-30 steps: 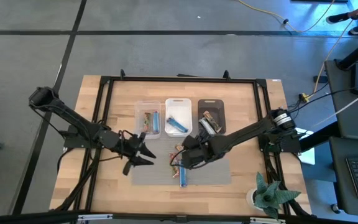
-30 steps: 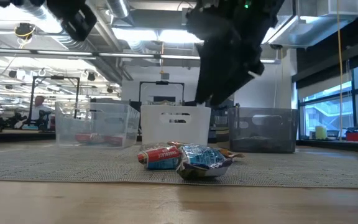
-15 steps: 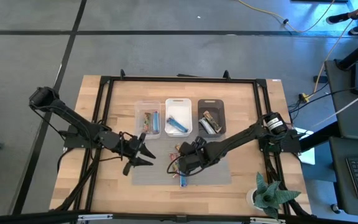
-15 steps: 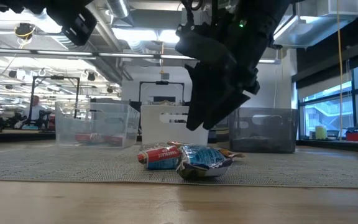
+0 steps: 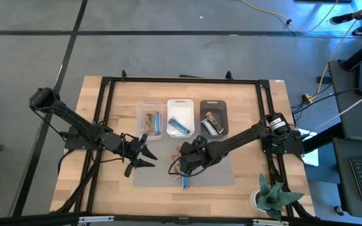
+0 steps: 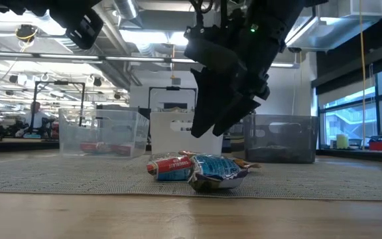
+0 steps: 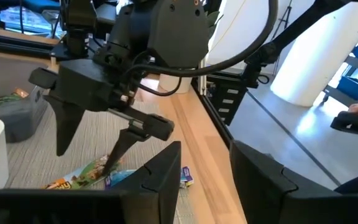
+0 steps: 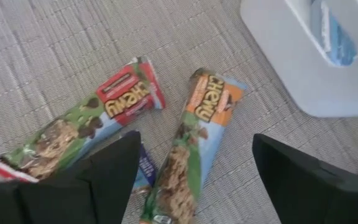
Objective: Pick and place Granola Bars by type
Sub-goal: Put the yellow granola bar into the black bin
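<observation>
Three granola bars lie flat in a loose cluster on the grey mat: a red-green one, an orange-green one and a blue one that is partly covered by the other two. My right gripper hangs open just above them, fingers pointing down, one finger on each side of the orange-green bar without touching it. My left gripper waits open above the left part of the mat. More bars lie in the three bins.
Three bins stand in a row at the mat's far edge: clear, white and dark, each with bars inside. A black frame borders the table. A potted plant stands at the near right corner.
My right gripper has moved from in front of the dark bin toward the table's left and near edge and has come down over the cluster of bars on the mat. The bars have not moved.
</observation>
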`<act>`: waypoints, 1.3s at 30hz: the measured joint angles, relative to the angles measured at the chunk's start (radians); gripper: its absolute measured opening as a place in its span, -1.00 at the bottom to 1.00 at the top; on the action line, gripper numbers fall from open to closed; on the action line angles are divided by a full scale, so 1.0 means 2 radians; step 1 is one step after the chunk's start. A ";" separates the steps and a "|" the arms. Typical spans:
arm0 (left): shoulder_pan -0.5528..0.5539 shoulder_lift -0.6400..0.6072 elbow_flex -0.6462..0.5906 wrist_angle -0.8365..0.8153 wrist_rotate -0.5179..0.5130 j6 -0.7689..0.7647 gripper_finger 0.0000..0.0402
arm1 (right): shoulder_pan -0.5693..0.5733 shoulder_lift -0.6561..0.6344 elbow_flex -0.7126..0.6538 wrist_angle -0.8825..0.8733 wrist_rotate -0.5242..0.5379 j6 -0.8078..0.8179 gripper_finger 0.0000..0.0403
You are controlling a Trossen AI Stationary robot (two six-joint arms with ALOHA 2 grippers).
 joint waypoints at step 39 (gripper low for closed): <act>0.000 0.000 0.000 -0.014 -0.001 0.000 -0.34 | -0.029 0.002 -0.062 0.070 -0.070 0.000 0.24</act>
